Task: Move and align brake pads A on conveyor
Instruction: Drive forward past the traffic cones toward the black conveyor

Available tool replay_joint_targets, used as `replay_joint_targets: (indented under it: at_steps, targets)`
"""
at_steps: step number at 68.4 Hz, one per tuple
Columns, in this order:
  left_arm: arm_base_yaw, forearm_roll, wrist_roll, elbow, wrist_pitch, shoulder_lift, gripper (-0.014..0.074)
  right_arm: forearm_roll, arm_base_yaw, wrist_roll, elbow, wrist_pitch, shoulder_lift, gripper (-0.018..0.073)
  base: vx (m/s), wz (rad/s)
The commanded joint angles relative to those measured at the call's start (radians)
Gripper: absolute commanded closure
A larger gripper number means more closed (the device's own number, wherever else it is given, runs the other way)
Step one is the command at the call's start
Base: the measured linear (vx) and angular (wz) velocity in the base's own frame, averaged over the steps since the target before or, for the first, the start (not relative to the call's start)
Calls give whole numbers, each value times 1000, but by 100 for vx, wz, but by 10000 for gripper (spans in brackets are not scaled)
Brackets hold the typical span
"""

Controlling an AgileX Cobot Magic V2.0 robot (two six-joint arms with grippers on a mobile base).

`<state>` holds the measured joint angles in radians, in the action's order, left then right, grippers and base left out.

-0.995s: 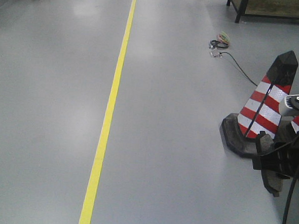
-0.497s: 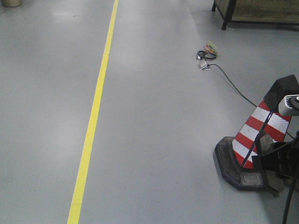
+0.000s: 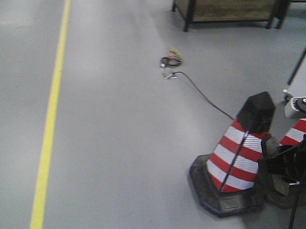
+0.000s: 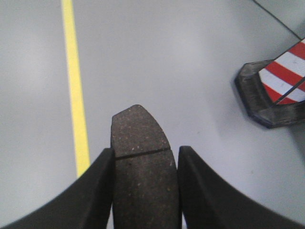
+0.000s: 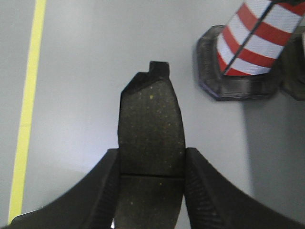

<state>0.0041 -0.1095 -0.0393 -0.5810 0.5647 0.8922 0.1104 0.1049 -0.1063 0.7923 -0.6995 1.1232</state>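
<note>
Now, front view: grey floor (image 3: 120,143) with a yellow line (image 3: 50,118) at left and a red-and-white striped cone (image 3: 236,156) at right. Left wrist view: left gripper (image 4: 145,152) fingers clamped on first brake pad (image 4: 140,138), held above the floor just beside the line, its groove running crosswise. Right wrist view: right gripper (image 5: 151,155) fingers clamped on second brake pad (image 5: 151,114), notched end outward, above the floor, with the cone's base at upper right.

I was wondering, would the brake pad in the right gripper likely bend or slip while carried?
Probably stiff: the brake pad juts straight past the right gripper without visible sag. Its speckled, grainy face looks rough, so slipping seems unlikely. Being flat, not round, it should lie still once set down rather than roll.
</note>
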Motion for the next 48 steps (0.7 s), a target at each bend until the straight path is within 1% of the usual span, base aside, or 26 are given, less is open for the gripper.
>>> replay_joint_targets:
  at_steps: [1,48]
  targets:
    - [-4,-11,-1,-28,-78,-11,419,1,-1,-12,30,58,-23,569,44,-57]
    - [-4,-11,-1,-28,-78,-12,419,1,-1,-12,30,58,-23,569,38,-64]
